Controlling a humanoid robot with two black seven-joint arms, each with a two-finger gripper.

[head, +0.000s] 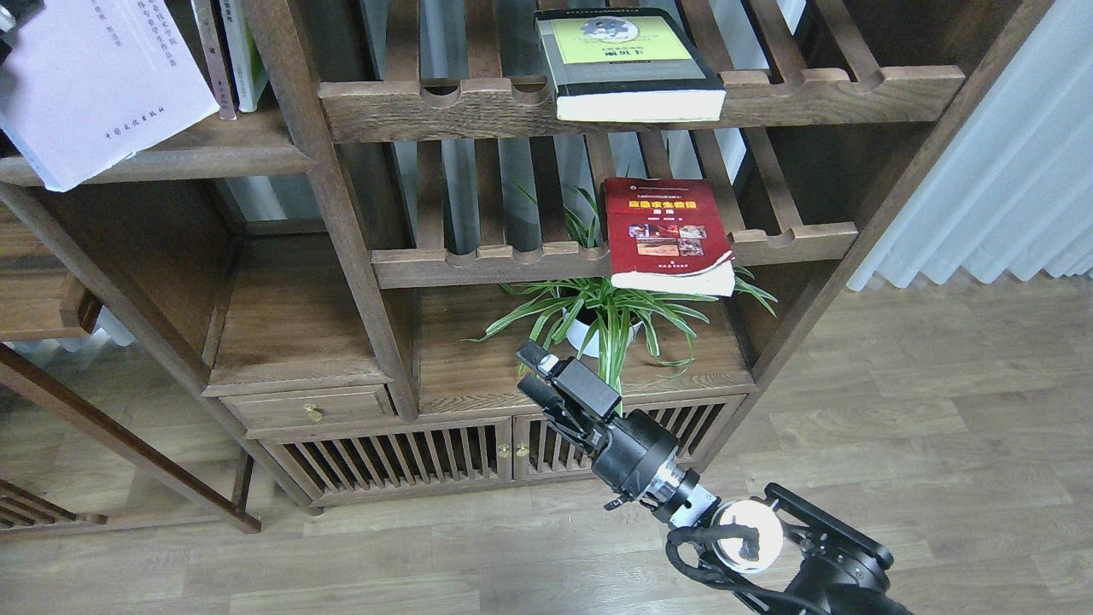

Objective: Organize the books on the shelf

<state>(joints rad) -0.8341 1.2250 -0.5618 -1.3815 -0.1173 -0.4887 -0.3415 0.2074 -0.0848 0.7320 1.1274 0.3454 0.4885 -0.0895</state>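
Observation:
The pale lavender-white paperback [94,81] is tilted at the top left, its lower corner hanging over the front edge of the dark-brown shelf plank [213,155]. Only a sliver of my left gripper [7,15] shows at the top-left corner, on the book's cover. The thick black book with a yellow-green panel [628,60] lies flat on the upper slatted rack. The red paperback [666,231] lies flat on the middle slatted rack, overhanging its front rail. My right gripper [534,376] is open and empty, low in front of the cabinet, well below the red book.
Two thin books, brownish [213,60] and white-green [243,51], stand upright on the plank beside the paperback. A potted spider plant [598,320] sits on the cabinet top just behind my right gripper. A drawer [312,408] and slatted doors [401,461] lie below.

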